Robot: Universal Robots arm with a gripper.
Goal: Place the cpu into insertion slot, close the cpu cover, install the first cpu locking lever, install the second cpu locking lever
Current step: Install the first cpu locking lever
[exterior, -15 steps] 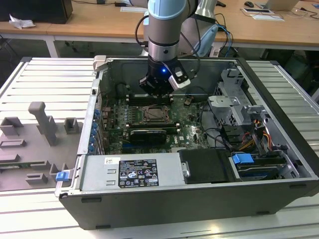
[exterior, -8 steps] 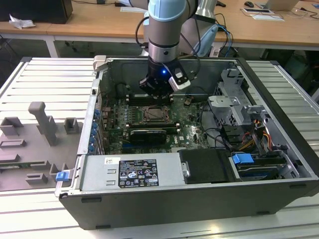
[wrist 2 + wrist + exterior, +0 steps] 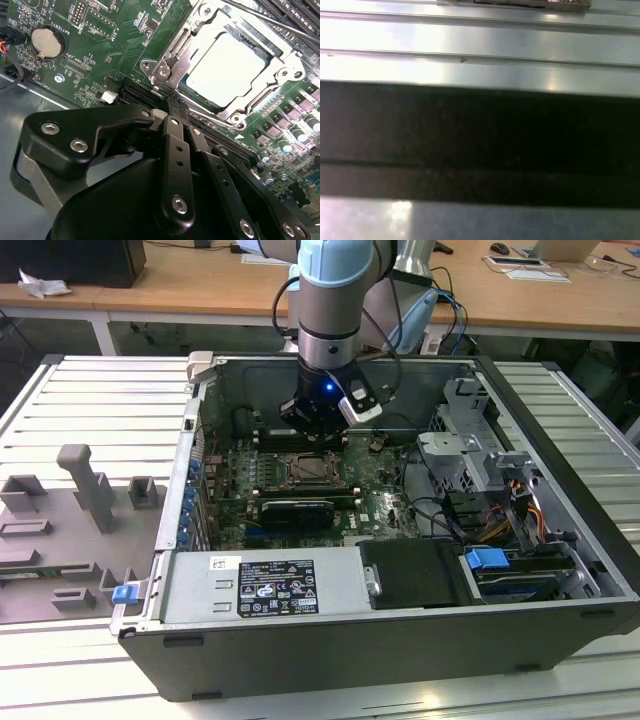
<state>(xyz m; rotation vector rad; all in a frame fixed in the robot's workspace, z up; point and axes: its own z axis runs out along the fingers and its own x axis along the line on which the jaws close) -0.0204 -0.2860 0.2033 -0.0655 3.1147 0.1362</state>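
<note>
**CPU seated and covered; gripper at the socket edge**

An open computer case (image 3: 560, 530) lies on a grey ribbed worktop (image 3: 80, 400), with wooden desks behind it. Inside, the green motherboard (image 3: 100, 45) faces up, and the arm reaches down into the case from above.

In the second wrist view the cpu (image 3: 227, 67) already sits in the insertion slot (image 3: 175, 47), its pale face showing through the window of the cpu cover (image 3: 280, 62), which seems to lie flat over it. A thin locking lever (image 3: 260, 22) runs along the far side of the socket. So I judge the work is at the lever steps. The gripper (image 3: 167, 102) has its jaws drawn narrow, almost together, with nothing between them, and the tips stand just beside the near corner of the socket.

The next move calls for a small, exact push on a thin metal rod, with the tip kept off the cover.

Room is tight: memory slots (image 3: 300, 10) lie beyond the socket and a long black slot (image 3: 220, 137) is near the jaws. The case walls leave open room only upward.
</note>
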